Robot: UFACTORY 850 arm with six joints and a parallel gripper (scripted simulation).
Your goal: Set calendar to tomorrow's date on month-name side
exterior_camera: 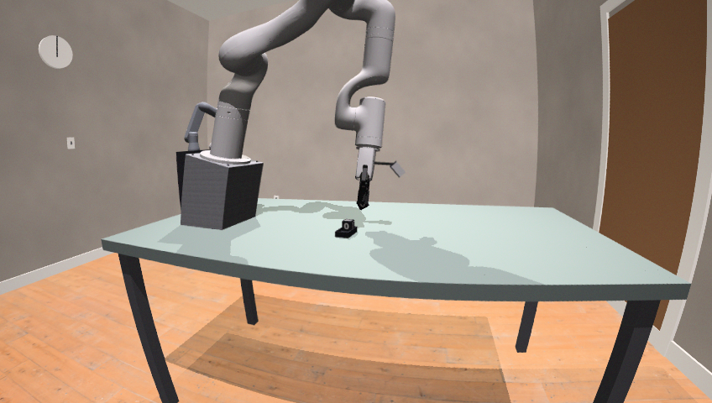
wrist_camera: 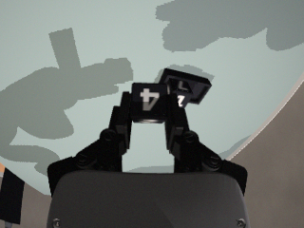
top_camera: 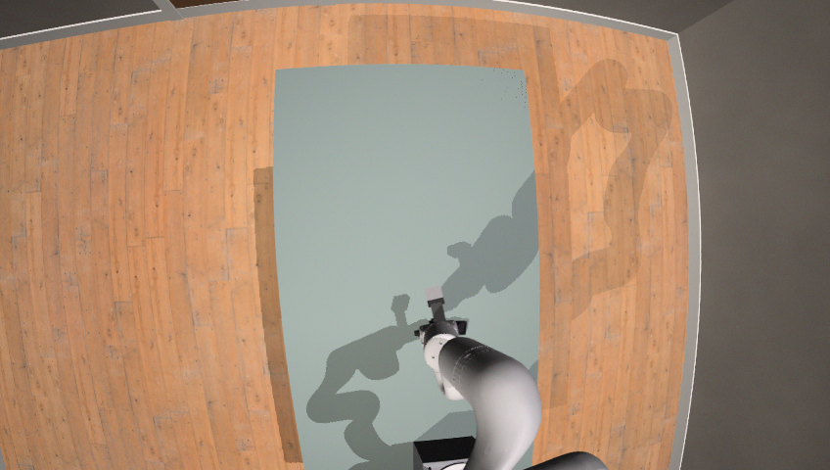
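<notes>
My gripper (wrist_camera: 148, 104) (exterior_camera: 363, 203) is shut on a black cube (wrist_camera: 142, 96), above the table. The held cube shows a white 4, turned sideways in the wrist view. The black tray (wrist_camera: 192, 75) (exterior_camera: 342, 233) (top_camera: 463, 327) stands on the table below, to the right of the held cube in the wrist view. The other black cube (exterior_camera: 348, 225) stands in the tray and shows a 0 on its side towards the exterior camera. In the wrist view, the right finger partly hides this cube and the digit on its top. The gripper hides part of the tray in the top view.
The pale green table (top_camera: 372, 174) (exterior_camera: 449, 229) carries the arm's dark base block (exterior_camera: 202, 194) (top_camera: 445, 449). Shadows of the arm lie across the table top. A table edge runs to the right of the tray in the top view.
</notes>
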